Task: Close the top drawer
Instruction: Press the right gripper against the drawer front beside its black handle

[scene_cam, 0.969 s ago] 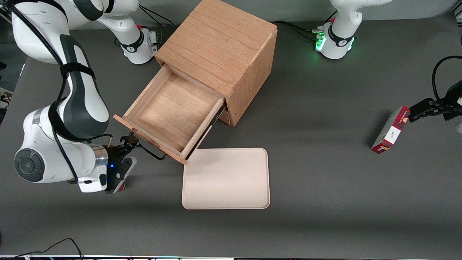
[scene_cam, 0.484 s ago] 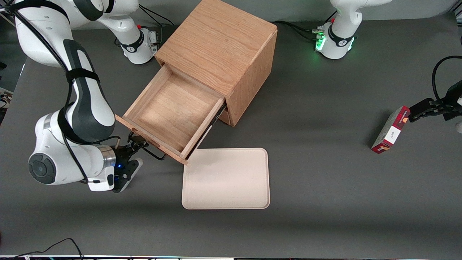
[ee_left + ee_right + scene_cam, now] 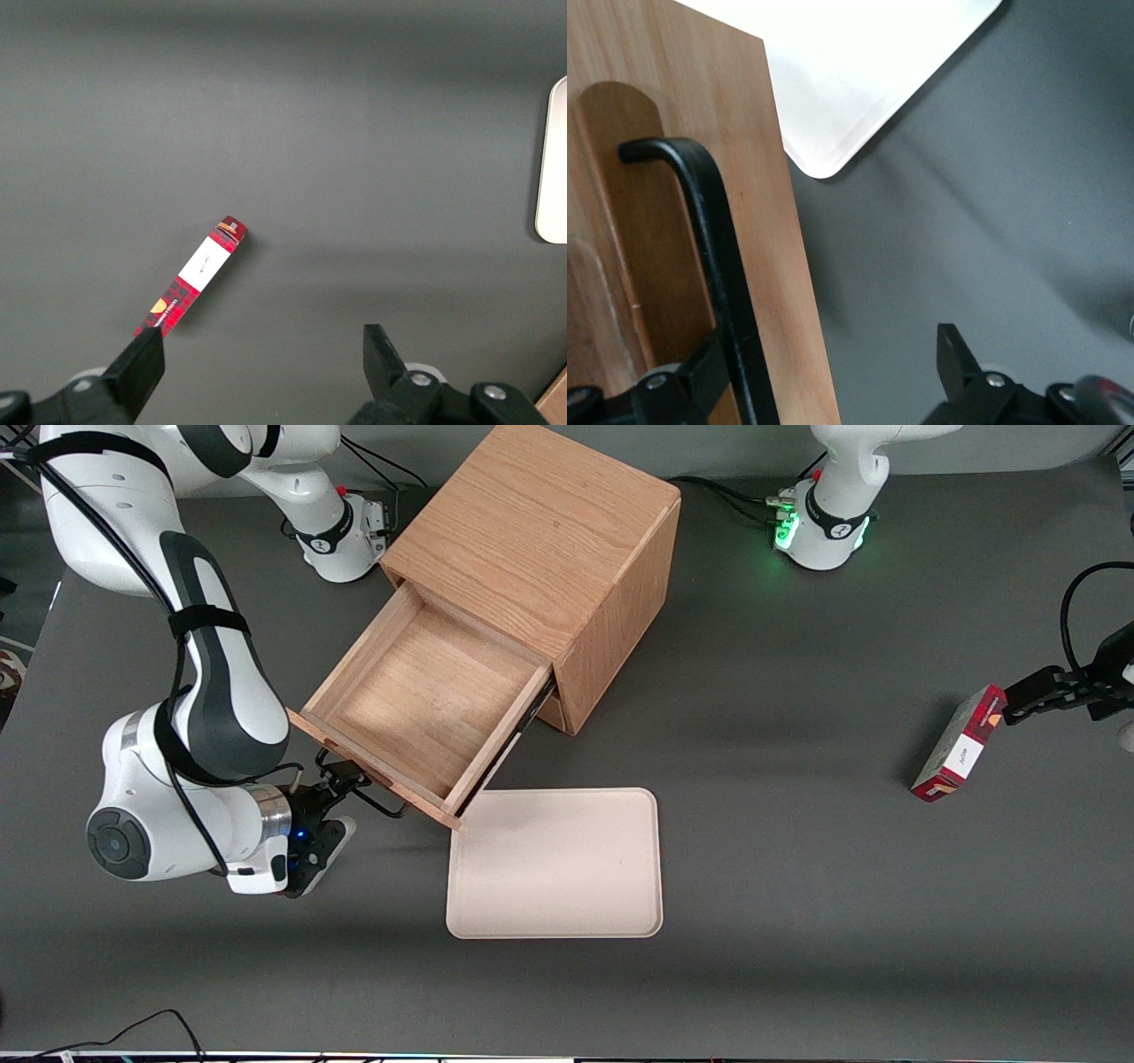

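Note:
The top drawer (image 3: 425,691) stands pulled far out of the oak cabinet (image 3: 540,540), and its inside is bare. Its thin black wire handle (image 3: 376,802) sits on the drawer front (image 3: 700,88), on the side nearer the front camera. My right gripper (image 3: 341,784) is at that handle, level with the drawer front, and it is open. In the right wrist view the handle (image 3: 713,230) runs between the fingers, close against one of them, while the other finger (image 3: 954,354) hangs over grey table. The gripper (image 3: 828,363) grips nothing.
A cream tray (image 3: 554,864) lies flat on the table just in front of the drawer's corner, nearer the front camera; its corner (image 3: 850,71) shows beside the drawer front. A red box (image 3: 959,744) stands toward the parked arm's end.
My right arm has come down a little by the drawer front, keeping the gripper at the handle. The drawer has hardly shifted.

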You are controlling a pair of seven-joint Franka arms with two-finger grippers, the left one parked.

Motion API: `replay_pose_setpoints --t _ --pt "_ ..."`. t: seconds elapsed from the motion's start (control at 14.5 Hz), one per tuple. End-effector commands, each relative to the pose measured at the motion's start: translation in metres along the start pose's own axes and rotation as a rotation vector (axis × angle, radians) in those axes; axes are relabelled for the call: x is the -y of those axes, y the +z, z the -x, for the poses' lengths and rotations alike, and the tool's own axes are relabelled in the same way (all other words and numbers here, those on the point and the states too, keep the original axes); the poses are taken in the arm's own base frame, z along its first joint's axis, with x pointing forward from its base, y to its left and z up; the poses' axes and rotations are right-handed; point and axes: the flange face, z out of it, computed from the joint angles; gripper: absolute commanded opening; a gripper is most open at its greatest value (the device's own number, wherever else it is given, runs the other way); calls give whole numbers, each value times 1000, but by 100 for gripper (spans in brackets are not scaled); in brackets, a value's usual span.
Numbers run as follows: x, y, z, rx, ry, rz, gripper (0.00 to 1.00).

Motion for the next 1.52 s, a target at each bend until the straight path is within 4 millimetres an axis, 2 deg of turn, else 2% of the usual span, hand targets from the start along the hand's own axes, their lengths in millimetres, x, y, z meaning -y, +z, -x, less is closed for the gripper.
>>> replay_pose_setpoints --t 0.0,0.28,0.48,0.76,1.11,1.45 --pt "6 -3 4 -16 56 -9 100" --pt "18 1 12 -31 101 -77 100" --pt "34 2 19 -31 134 -85 100" --pt "58 19 36 -62 157 -109 100" --pt "78 41 50 -80 180 -140 100" --pt "104 43 62 -79 218 -147 100"
